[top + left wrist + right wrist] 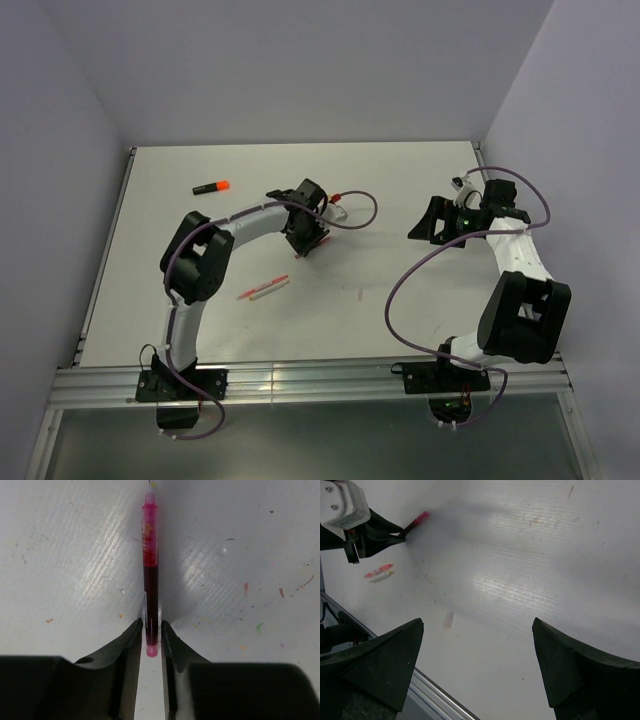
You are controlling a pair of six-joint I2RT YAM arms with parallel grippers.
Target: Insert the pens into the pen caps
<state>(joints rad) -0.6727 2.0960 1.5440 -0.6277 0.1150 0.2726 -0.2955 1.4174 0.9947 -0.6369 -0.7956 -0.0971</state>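
My left gripper (151,628) is slightly open around a thin dark-red pen (151,575). The pen lies low over the table and points straight away from the jaws. In the top view this gripper (303,243) is at mid table. My right gripper (478,624) is open and empty above the table, and in the top view (419,222) it is at the right. A tiny pale cap (448,620) lies below it towards the left finger. The red and white stick pens (263,288) lie side by side. The stubby black marker (210,186) with an orange end lies at the back left.
The table's metal front rail (300,375) runs along the near edge, and it also shows in the right wrist view (440,697). Walls close the table at the back and on both sides. The left arm's cable (362,205) loops over the table.
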